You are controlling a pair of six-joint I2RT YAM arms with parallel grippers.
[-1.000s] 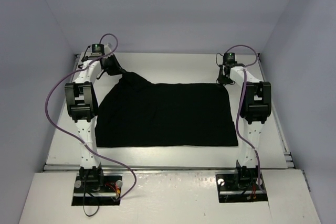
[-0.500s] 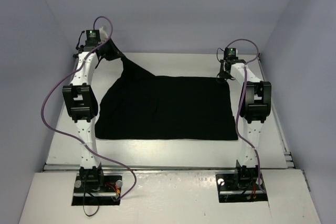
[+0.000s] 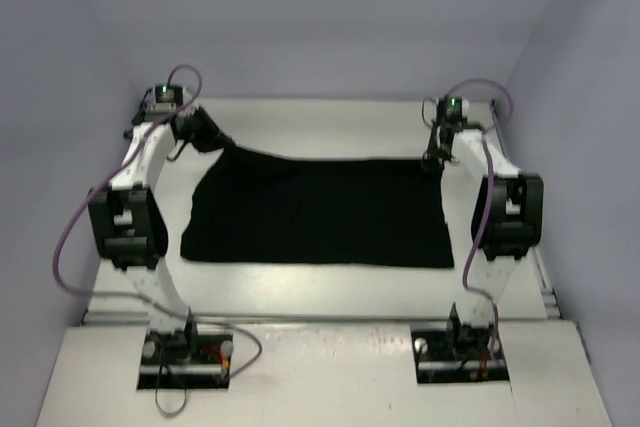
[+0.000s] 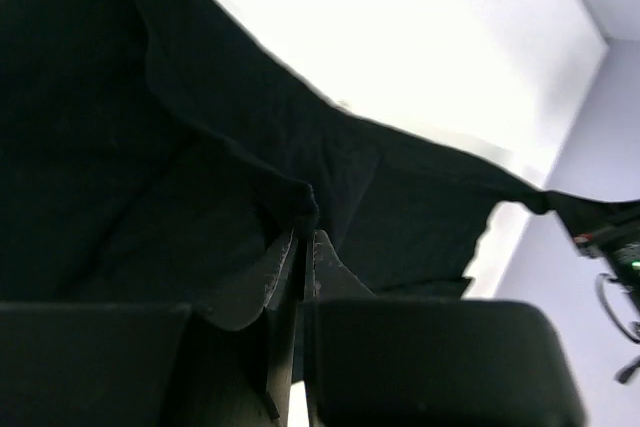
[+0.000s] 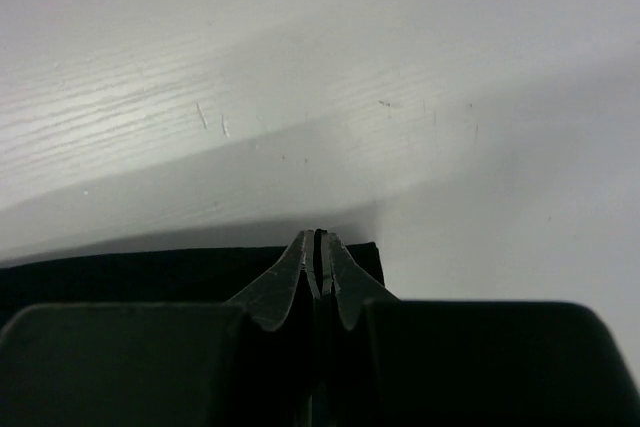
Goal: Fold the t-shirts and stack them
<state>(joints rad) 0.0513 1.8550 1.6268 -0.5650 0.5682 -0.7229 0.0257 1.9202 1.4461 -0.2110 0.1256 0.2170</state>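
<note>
Nearest: both arm bases sit at the front edge of the table (image 3: pixel 320 292). The elbows have risen & swung outward vs. a sec ago, so the arms now reach lower toward the back. Next out is a bare white strip, then the near hem of the black t-shirt (image 3: pixel 320 212). That hem has crept a bit away from the bases, so the cloth got dragged backward.

The shirt body lies spread flat, approx. rectangular, w/ a few wrinkles on the L side.

At the far edge, the L gripper (image 3: pixel 207 133) has its jaws pressed together on the bunched far-left corner. Half a sec ago that corner hung in a steep tent; now it's low, just above the table. The R gripper (image 3: pixel 434 160) is also clamped tight, pinching the far-right corner at about tabletop level. From the L wrist cam the far hem runs taut btw. the two grippers.

Judgement: the lift-and-tug looks done & the shirt is being laid down stretched, i.e. flattened before the 1st fold. No fold yet, no stack, only one shirt in view. Likely next: carry the far edge toward the near hem, or let go & regrip. The bunching at the L corner could leave a crease.
</note>
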